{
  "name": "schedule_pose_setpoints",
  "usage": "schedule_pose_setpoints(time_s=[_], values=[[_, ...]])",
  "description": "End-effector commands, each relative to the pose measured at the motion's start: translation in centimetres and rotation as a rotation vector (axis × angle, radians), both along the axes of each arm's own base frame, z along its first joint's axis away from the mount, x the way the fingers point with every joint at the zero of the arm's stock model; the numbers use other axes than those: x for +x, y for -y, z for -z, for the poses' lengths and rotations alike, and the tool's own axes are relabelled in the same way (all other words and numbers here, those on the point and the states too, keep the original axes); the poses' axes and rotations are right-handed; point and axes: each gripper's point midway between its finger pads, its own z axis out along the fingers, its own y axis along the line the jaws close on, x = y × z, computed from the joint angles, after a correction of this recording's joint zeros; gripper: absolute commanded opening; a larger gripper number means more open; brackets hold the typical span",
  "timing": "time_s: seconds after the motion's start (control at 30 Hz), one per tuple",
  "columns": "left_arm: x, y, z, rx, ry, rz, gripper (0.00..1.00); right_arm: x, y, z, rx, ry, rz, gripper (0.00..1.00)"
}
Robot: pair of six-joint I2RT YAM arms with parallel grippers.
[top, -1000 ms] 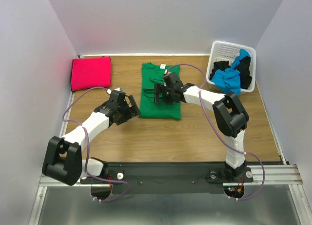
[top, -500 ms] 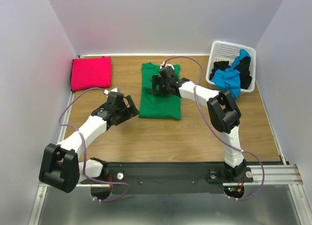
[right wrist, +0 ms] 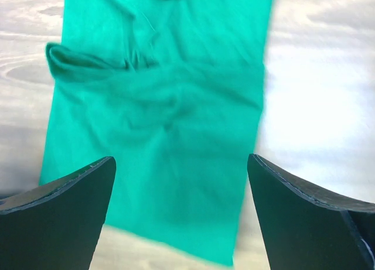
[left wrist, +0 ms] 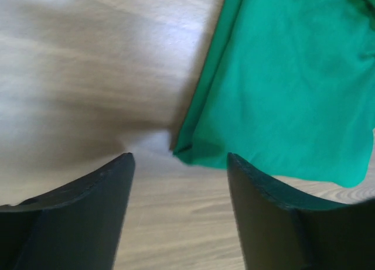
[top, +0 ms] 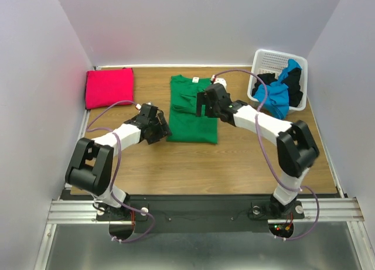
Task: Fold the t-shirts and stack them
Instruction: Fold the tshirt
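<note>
A green t-shirt (top: 192,119) lies folded lengthwise in a long strip on the table's middle. A magenta-red t-shirt (top: 109,87) lies folded at the back left. My left gripper (top: 162,129) is open and empty, low over the table beside the green shirt's near left corner (left wrist: 190,147). My right gripper (top: 202,103) is open and empty, above the upper half of the green shirt (right wrist: 170,106), not touching it. Blue (top: 273,96) and black (top: 295,81) t-shirts lie bunched in the basket.
A white lattice basket (top: 272,62) stands at the back right corner. White walls close the table on the left, back and right. Bare wood (top: 234,159) stretches in front of the green shirt.
My left gripper has moved right and back to the green shirt's near left corner. My right gripper moved back up the shirt, then swung a little right and now sits over its upper half.
</note>
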Motion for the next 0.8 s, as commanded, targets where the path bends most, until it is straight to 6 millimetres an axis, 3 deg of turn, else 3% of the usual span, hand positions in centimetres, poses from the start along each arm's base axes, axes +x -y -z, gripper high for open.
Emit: schedule_pose_setpoints(time_s=[0.0,0.03,0.1,0.27,0.37,0.43,0.5,0.67,0.77], values=[[2.5,1.9,-1.0,-0.055,0.054,0.056,0.63,-2.5,2.2,-2.3,0.068,0.036,0.062,1.0],[2.5,2.1,-0.8,-0.062,0.047,0.065,0.59,-3.0,2.6,-1.1,0.057,0.012,0.07,1.0],[2.3,2.7,0.0,-0.081,0.02,0.087,0.49,-4.7,3.5,-1.8,0.09,0.015,0.084,1.0],[0.7,2.4,2.1,-0.069,-0.032,0.084,0.47,-6.8,4.2,-0.3,0.126,-0.036,0.095,1.0],[0.1,2.0,3.1,-0.056,-0.05,0.076,0.4,-7.3,3.8,0.7,0.13,-0.07,0.08,1.0],[0.1,2.0,3.7,-0.049,-0.067,0.081,0.25,-7.9,3.3,1.6,0.149,-0.11,0.063,0.98],[0.0,2.2,4.2,-0.052,-0.083,0.089,0.0,-8.5,3.4,3.0,0.15,-0.148,0.075,0.96],[-0.3,1.8,4.5,-0.033,-0.083,0.085,0.0,-8.8,5.1,4.7,0.108,-0.153,0.158,0.92],[-0.6,1.7,4.3,-0.037,-0.08,0.083,0.0,-9.3,5.7,5.2,0.102,-0.159,0.177,0.82]])
